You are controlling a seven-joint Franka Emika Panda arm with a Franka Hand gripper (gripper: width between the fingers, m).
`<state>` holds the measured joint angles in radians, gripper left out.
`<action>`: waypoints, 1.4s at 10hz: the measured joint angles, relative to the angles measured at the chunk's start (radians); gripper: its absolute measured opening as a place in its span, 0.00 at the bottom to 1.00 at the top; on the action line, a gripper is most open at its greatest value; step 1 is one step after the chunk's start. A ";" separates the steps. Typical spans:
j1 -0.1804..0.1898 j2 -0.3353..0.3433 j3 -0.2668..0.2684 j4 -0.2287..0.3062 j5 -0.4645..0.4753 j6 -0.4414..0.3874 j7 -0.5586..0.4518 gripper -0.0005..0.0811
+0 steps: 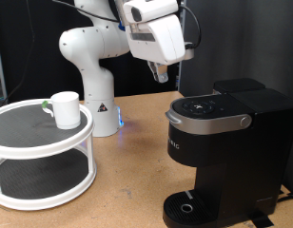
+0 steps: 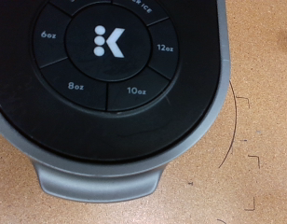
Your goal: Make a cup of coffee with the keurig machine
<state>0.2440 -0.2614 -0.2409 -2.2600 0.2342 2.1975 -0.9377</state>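
Keurig machine (image 1: 225,142) standing on the wooden tabletop (image 1: 127,180) at the exterior view's right: a large black boxy brewer with a silver-grey handle band curving round the front of its lid, small white lettering down its front face and a round base with a circular drip plate. Its lid lies shut. The wrist view looks straight down on the lid (image 2: 102,79), where a white "K" logo sits at the centre of a dark round panel, ringed by segments marked 6oz, 8oz, 10oz and 12oz; the grey handle (image 2: 102,177) juts out from the lid's edge over the tabletop (image 2: 260,84).

Gripper (image 1: 161,71) hanging in the air above the machine, apart from the lid and holding nothing; whether its fingers are parted cannot be told.

Cup (image 1: 64,108), a plain white mug, standing upright on the top tier of a white two-tier round stand (image 1: 42,152) at the exterior view's left, well apart from the machine.
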 joint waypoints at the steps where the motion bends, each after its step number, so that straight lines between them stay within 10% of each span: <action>1: -0.001 0.001 -0.002 0.004 -0.028 -0.078 -0.007 0.01; 5: -0.016 -0.044 -0.046 -0.009 -0.133 -0.360 -0.183 0.01; 14: -0.062 -0.164 -0.110 -0.139 0.059 -0.288 -0.028 0.01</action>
<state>0.1822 -0.4256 -0.3504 -2.3989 0.2929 1.9096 -0.9660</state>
